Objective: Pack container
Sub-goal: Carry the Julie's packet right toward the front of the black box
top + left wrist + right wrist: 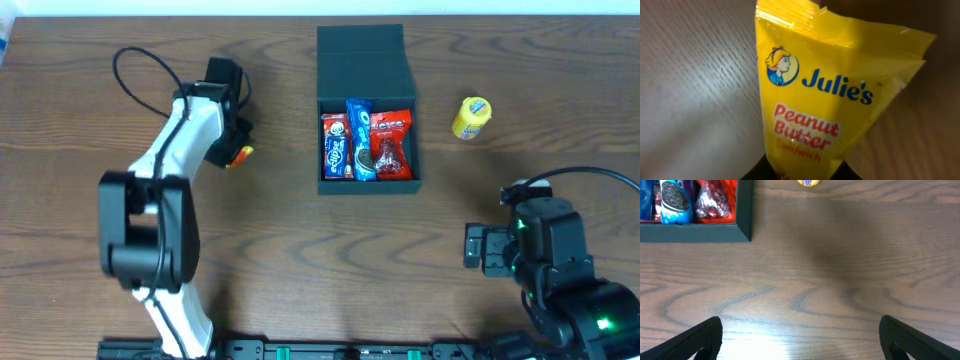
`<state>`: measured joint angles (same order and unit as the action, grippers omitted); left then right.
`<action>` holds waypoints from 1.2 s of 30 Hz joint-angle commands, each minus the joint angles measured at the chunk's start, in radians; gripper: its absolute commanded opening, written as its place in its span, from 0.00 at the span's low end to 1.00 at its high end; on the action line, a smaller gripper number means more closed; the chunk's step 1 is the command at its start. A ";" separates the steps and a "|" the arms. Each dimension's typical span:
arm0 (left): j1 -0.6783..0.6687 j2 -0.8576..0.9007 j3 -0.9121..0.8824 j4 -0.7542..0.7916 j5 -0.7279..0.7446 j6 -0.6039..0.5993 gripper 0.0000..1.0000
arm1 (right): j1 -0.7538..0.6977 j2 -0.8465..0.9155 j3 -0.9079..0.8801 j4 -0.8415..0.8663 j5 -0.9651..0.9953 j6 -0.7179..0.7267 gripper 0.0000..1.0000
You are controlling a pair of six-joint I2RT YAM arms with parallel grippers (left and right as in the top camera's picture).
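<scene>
The dark teal container [368, 187] sits open at the table's middle back, its flap lid [360, 60] lying flat behind it. Inside stand three snack packets: a red-and-blue one, a blue one [359, 140] and a red one [391, 145]. Its corner shows in the right wrist view [744, 232]. My left gripper [237, 152] is left of the container, shut on a yellow Julie's peanut butter sandwich packet [825, 95]. My right gripper [800, 340] is open and empty over bare wood at the front right.
A small yellow canister lies right of the container, also at the top of the right wrist view [807, 182]. The left arm's black cable [150, 75] loops over the back left of the table.
</scene>
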<state>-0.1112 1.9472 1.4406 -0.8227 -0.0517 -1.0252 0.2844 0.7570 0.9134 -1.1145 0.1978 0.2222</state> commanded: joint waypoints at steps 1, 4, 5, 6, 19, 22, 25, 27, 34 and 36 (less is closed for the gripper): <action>-0.042 -0.117 -0.001 -0.024 -0.001 0.101 0.25 | -0.016 -0.005 0.002 -0.002 0.003 -0.006 0.99; -0.111 -0.202 -0.001 -0.042 -0.001 0.186 0.23 | -0.016 -0.005 0.002 -0.002 0.003 -0.006 0.99; -0.150 -0.232 -0.001 -0.046 -0.001 0.220 0.21 | -0.016 -0.005 0.002 -0.002 0.003 -0.006 0.99; -0.188 -0.254 -0.001 -0.050 -0.001 0.249 0.21 | -0.016 -0.005 0.002 -0.002 0.003 -0.006 0.99; -0.653 -0.277 0.005 0.052 0.000 0.468 0.31 | -0.016 -0.005 0.002 -0.002 0.003 -0.006 0.99; -0.700 -0.224 0.042 0.064 0.001 0.488 0.29 | -0.016 -0.005 0.002 -0.002 0.003 -0.006 0.99; -0.702 -0.164 0.085 0.058 0.000 0.488 0.28 | -0.016 -0.005 0.002 -0.002 0.003 -0.006 0.99; -0.700 -0.136 0.115 0.039 -0.012 0.488 0.30 | -0.016 -0.005 0.002 -0.002 0.003 -0.006 0.99; -0.700 -0.208 0.127 -0.066 -0.071 0.437 0.46 | -0.016 -0.005 0.002 -0.002 0.003 -0.006 0.99; -0.700 -0.242 0.127 -0.113 -0.071 0.364 0.54 | -0.016 -0.005 0.002 -0.002 0.003 -0.006 0.99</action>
<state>-0.8154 1.7710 1.5421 -0.9062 -0.0940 -0.5766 0.2844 0.7570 0.9134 -1.1145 0.1978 0.2222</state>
